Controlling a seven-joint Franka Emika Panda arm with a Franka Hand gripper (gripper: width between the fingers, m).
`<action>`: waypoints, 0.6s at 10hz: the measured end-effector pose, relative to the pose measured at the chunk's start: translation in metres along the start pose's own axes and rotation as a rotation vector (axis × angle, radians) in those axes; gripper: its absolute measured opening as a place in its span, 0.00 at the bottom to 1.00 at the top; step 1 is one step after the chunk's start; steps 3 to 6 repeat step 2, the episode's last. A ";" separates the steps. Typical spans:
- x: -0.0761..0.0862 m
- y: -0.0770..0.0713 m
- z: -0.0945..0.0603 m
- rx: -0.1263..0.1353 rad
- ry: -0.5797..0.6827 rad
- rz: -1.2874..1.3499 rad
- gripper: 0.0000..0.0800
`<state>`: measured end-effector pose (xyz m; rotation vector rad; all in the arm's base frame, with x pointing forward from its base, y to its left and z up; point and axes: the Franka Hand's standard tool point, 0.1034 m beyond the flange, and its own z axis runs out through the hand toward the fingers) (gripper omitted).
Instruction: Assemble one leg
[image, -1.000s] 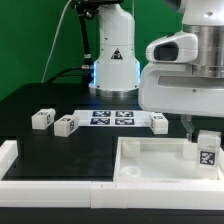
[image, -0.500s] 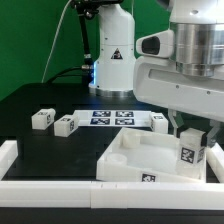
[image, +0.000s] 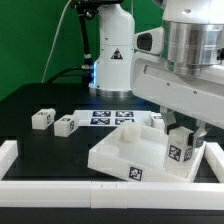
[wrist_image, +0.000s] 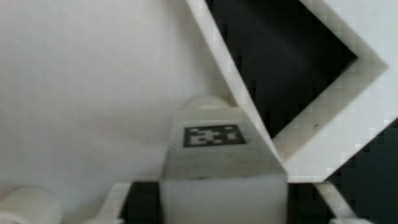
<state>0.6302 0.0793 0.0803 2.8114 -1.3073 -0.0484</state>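
Observation:
My gripper is shut on a leg, a small white block with a square tag facing the camera. The leg stands in the near right corner of the large white tray-like part, which sits turned at an angle, with another tag on its front wall. In the wrist view the leg fills the space between my fingers, with the tray's white floor behind it. Three more legs lie on the black table: two at the exterior view's left and one behind the tray.
The marker board lies flat on the table in front of the robot base. A white raised border runs along the table's front edge and left corner. A green wall stands behind.
The tray-like part has swung round with the held leg: its left end moved toward the exterior view's left and it now sits skewed. My gripper shifted a little left with it.

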 end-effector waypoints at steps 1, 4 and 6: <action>0.000 0.000 0.000 0.000 0.000 0.000 0.69; 0.000 0.000 0.000 0.000 0.000 0.000 0.69; 0.000 0.000 0.000 0.000 0.000 0.000 0.69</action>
